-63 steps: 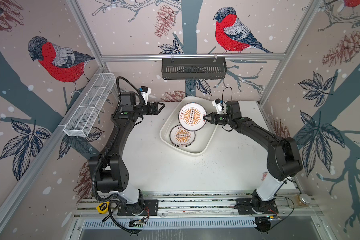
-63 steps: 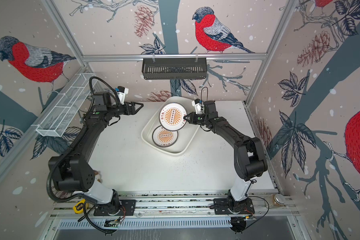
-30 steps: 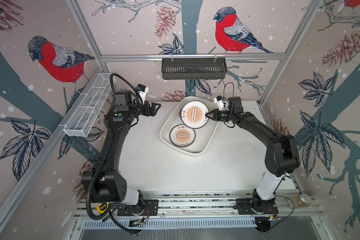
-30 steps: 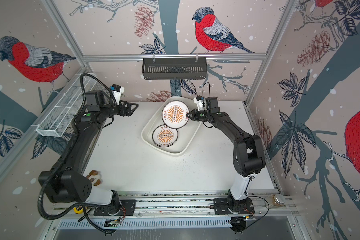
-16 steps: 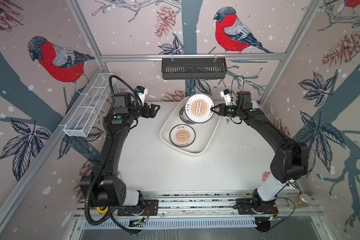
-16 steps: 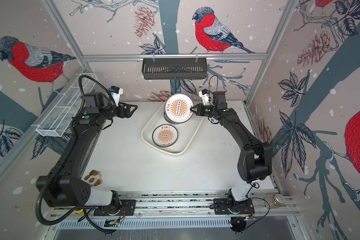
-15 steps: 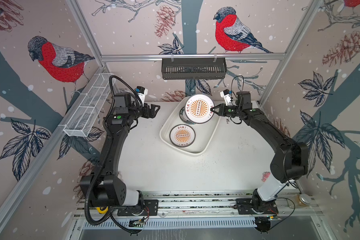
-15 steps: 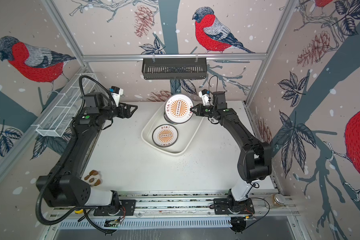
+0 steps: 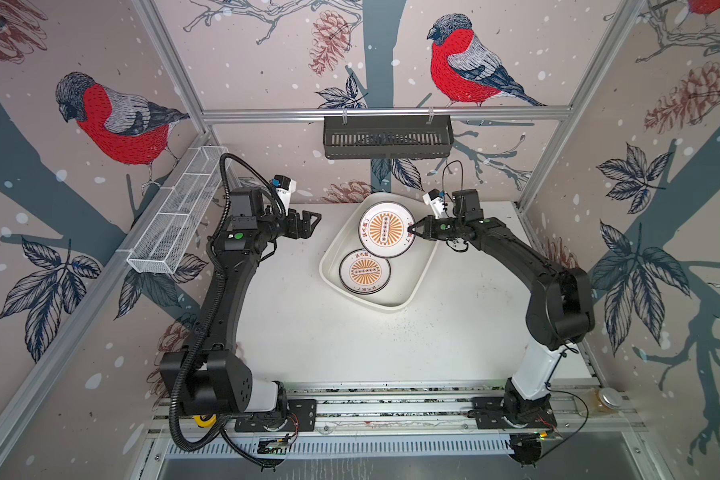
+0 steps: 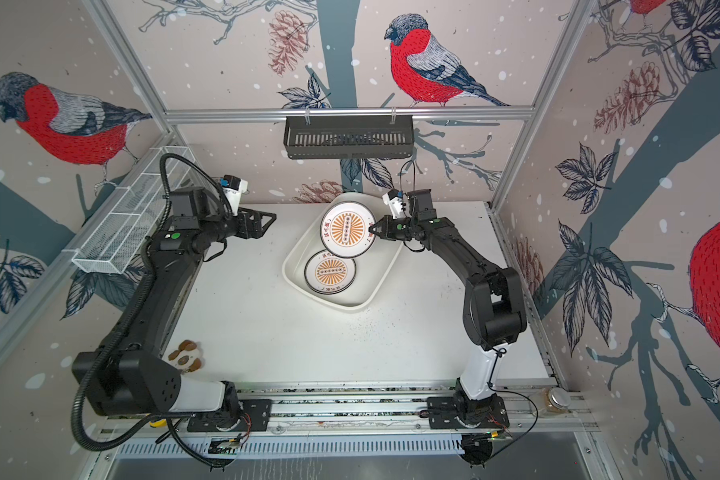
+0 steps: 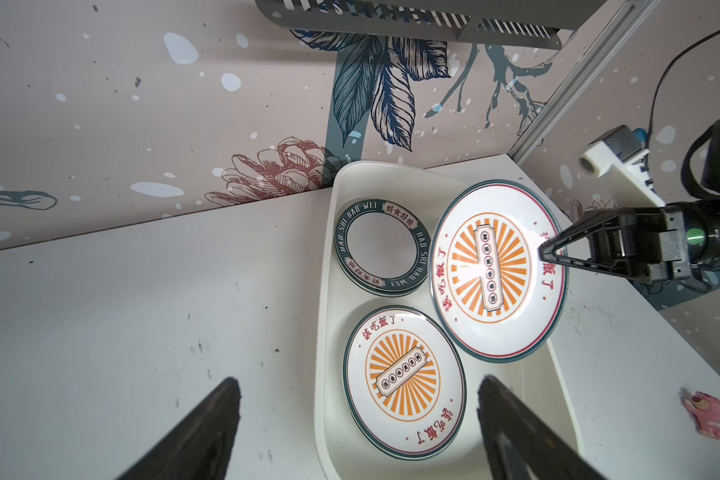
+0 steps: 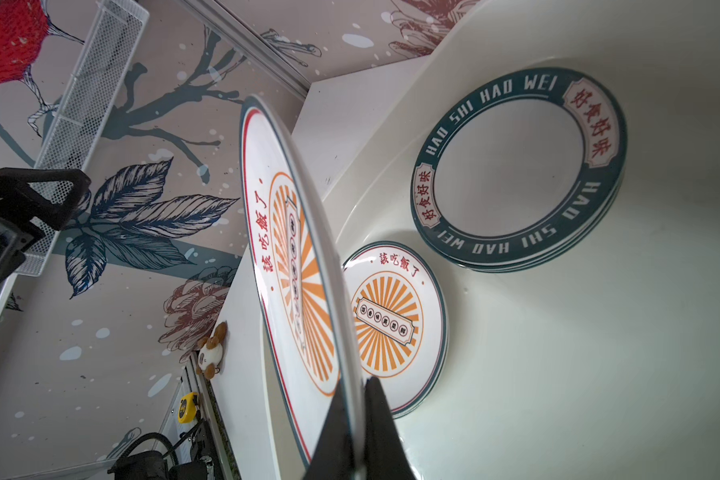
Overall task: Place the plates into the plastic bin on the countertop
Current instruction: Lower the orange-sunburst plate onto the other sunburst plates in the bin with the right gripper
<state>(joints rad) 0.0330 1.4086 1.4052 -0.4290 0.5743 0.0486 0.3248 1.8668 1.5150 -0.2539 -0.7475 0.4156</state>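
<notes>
Pinching a sunburst plate (image 9: pixel 385 228) by its rim in the right gripper (image 9: pixel 410 227), tilted over the far end of the plastic bin (image 9: pixel 391 305) on the surface (image 9: pixel 308 332), with a green-banded stack (image 11: pixel 381 247) and a second sunburst plate (image 9: pixel 364 271) lying flat inside, and hovering the left gripper (image 9: pixel 313 224) wide and empty left of the bin.

The sunburst plate (image 11: pixel 499 270) is glossy glazed ware with a bright glare at its centre; the green-banded plates (image 12: pixel 516 166) shine likewise. The plastic bin (image 11: pixel 323 332) is smooth with a soft sheen. The bench (image 11: pixel 142 311) is matt, scuffed and specked. The wire-mesh basket (image 9: pixel 175 220) looks like white-coated metal.
</notes>
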